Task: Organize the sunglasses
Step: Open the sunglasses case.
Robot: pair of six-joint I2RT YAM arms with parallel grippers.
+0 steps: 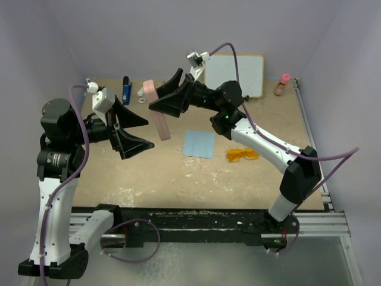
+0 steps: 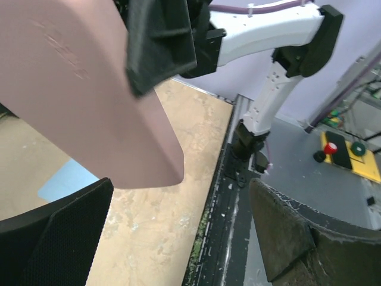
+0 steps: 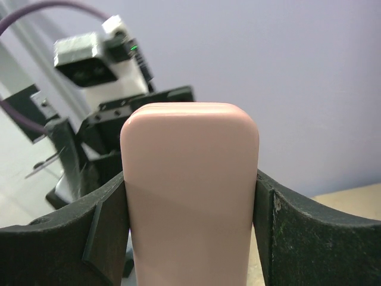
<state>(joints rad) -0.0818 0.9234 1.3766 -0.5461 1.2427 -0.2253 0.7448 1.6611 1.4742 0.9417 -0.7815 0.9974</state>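
A: Item one, right pincer (image 1: 159, 98)?
B: Clamped on the case (image 3: 189, 179): pink, oblong, one finger on each side. It is held off the table (image 1: 149, 179), gripped near its upper end, with the rest hanging below the jaws.
A: Item two, left pincer (image 1: 147, 133)?
B: Jaws wide apart, nothing between them. It sits just left of the case's free end, which hangs before the gap and touches neither finger.
A: Below the right pincer?
B: Cloth (image 1: 199, 143): light blue, square, flat on the table, just right of the case's lower end.
A: Sunglasses (image 1: 243, 154)?
B: Orange-amber, lying on the table. They are further right than the cloth, near it but apart, beside the right arm's forearm. Well apart from both pincers; neither touches them.
A: Behind the right pincer?
B: Whiteboard (image 1: 235, 74), at the table's far edge.
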